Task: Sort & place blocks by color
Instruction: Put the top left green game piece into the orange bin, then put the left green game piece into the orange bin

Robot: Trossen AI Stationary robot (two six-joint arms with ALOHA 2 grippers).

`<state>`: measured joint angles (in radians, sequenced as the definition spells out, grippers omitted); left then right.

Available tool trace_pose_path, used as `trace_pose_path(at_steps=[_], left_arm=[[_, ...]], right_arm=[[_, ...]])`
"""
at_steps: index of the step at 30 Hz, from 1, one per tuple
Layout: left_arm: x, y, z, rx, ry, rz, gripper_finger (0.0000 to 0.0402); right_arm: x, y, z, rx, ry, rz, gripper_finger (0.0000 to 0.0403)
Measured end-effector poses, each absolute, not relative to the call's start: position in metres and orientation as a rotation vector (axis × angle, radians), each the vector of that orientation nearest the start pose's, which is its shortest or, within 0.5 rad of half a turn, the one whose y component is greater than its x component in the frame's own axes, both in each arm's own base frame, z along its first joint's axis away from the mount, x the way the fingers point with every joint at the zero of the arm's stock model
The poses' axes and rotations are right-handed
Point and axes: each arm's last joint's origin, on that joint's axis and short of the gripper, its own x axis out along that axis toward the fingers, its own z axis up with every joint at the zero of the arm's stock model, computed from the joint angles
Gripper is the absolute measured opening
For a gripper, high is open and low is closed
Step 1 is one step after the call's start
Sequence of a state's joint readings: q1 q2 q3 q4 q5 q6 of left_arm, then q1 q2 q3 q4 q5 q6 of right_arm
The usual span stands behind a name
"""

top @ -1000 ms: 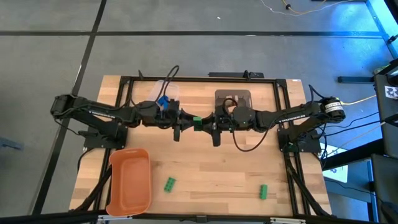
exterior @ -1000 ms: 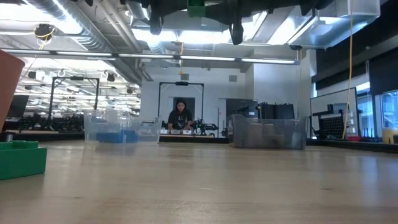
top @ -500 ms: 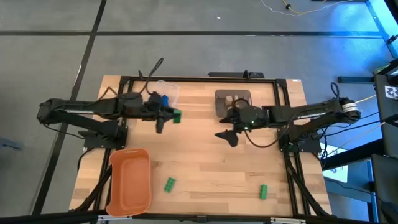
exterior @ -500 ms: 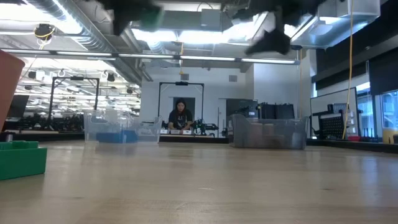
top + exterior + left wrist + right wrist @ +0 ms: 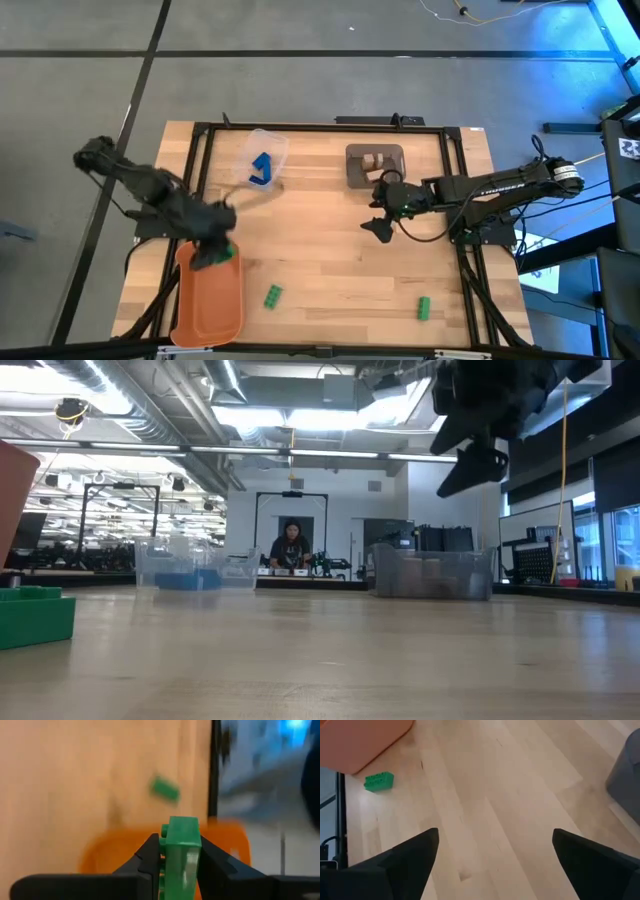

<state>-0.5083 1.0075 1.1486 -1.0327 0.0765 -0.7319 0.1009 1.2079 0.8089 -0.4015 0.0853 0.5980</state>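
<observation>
My left gripper (image 5: 218,252) is shut on a green block (image 5: 182,837) and hangs over the far end of the orange tray (image 5: 205,300). My right gripper (image 5: 378,228) stands open above the bare table right of centre, nothing between its fingers (image 5: 405,862). Two more green blocks (image 5: 272,295) (image 5: 424,308) lie flat on the table near its front edge. Blue blocks (image 5: 262,168) lie in the clear tub (image 5: 270,145) at the back. Tan blocks (image 5: 373,160) lie in the grey bin (image 5: 360,175). My left gripper pinches the green block by two opposite sides (image 5: 169,845) between its two fingers. The block stands on end in the hold and sticks out past the fingertips. It is lifted clear, above the orange tray (image 5: 115,852).
The table's black frame rails (image 5: 200,150) run along its left, right and far sides. In the low view a green block (image 5: 35,615) sits at the near left, with the tub (image 5: 190,568) and bin (image 5: 430,572) at the back. A person sits in the room beyond.
Both grippers met at the green block above the table's middle. My right gripper has opened, let go and drawn back toward the right edge. My left gripper has carried the block toward the left and near edges, to above the orange tray.
</observation>
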Motion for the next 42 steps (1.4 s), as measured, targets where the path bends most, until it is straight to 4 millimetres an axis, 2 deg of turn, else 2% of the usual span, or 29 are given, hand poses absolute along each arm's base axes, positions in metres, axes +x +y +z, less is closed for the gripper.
trace_pose_path(at_steps=[5,10,16,21,26,30,35,39,42], left_arm=[[0.158,-0.133,0.314,-0.373,1.311,-0.324,0.0078],[0.166,-0.168,0.273,-0.243,1.405,-0.383,0.0078],[0.174,-0.183,0.231,-0.159,1.518,-0.336,0.0116],[0.179,-0.18,0.221,-0.197,1.56,-0.288,0.0135],[0.185,-0.171,0.225,-0.278,1.576,-0.27,0.0162],[0.188,-0.159,0.24,-0.362,1.546,-0.289,0.0192],[0.193,-0.136,0.289,-0.511,1.363,-0.315,0.0208],[0.2,-0.116,0.329,-0.625,1.193,-0.217,0.0209],[0.208,-0.109,0.344,-0.669,1.187,-0.108,0.021]], right_arm=[[0.242,0.021,0.241,0.489,0.771,-0.224,0.0389],[0.242,0.021,0.242,0.484,0.76,-0.232,0.0389],[0.242,0.021,0.242,0.483,0.76,-0.233,0.0389],[0.242,0.021,0.242,0.483,0.761,-0.232,0.0389],[0.242,0.021,0.242,0.483,0.761,-0.231,0.0389],[0.243,0.021,0.242,0.481,0.759,-0.228,0.0389],[0.244,0.021,0.243,0.473,0.746,-0.205,0.0389],[0.245,0.022,0.244,0.479,0.74,-0.177,0.0389],[0.245,0.022,0.244,0.462,0.741,-0.169,0.0389]])
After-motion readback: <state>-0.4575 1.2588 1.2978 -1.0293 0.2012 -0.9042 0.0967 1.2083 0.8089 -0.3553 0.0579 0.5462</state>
